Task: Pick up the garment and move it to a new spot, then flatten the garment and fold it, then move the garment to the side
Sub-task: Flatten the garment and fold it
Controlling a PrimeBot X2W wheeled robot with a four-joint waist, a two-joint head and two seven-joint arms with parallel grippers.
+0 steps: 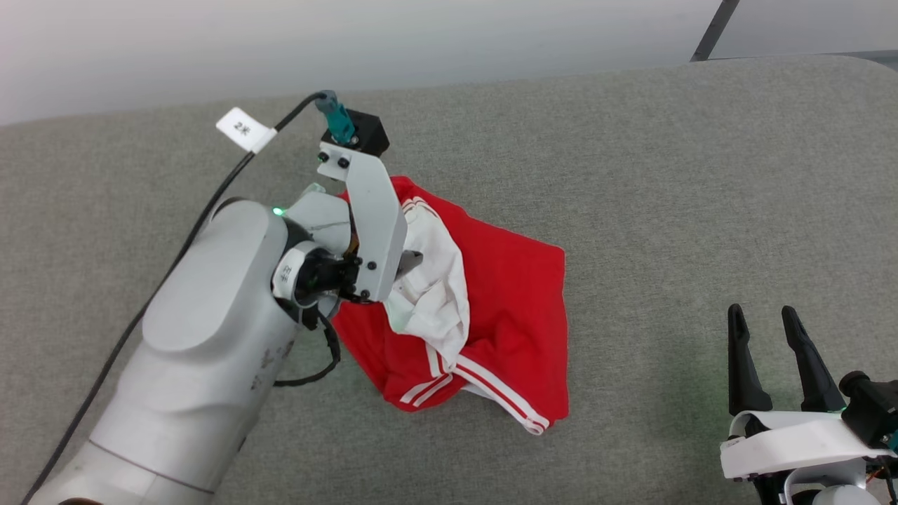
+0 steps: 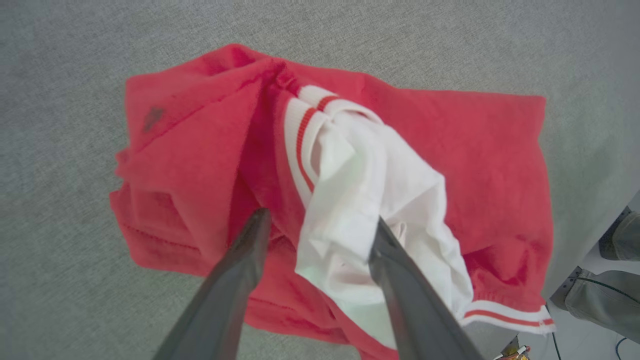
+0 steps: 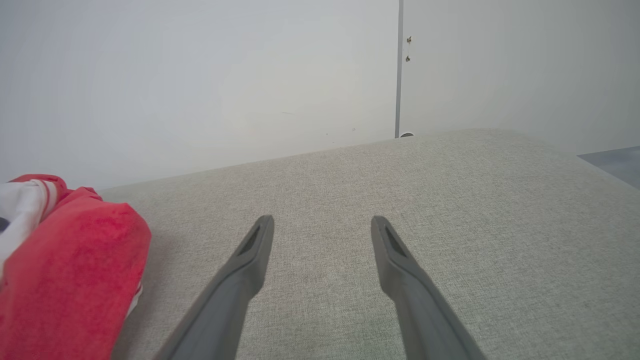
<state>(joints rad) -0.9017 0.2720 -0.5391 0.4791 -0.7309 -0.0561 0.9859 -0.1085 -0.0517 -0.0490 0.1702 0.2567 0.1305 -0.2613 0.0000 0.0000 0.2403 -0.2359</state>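
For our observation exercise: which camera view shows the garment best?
The left wrist view: the garment lies close and crumpled, its white sleeve and striped cuff plain, under the open left gripper. The head view has it partly behind the left arm; the right wrist view catches one bunched edge.

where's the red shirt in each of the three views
Head view: centre; the garment lies crumpled on the grey surface, partly under the left arm.
Left wrist view: middle of the picture, just beyond the open left gripper.
Right wrist view: lower left corner.
Shared landmark: its white sleeve with the red-striped cuff.
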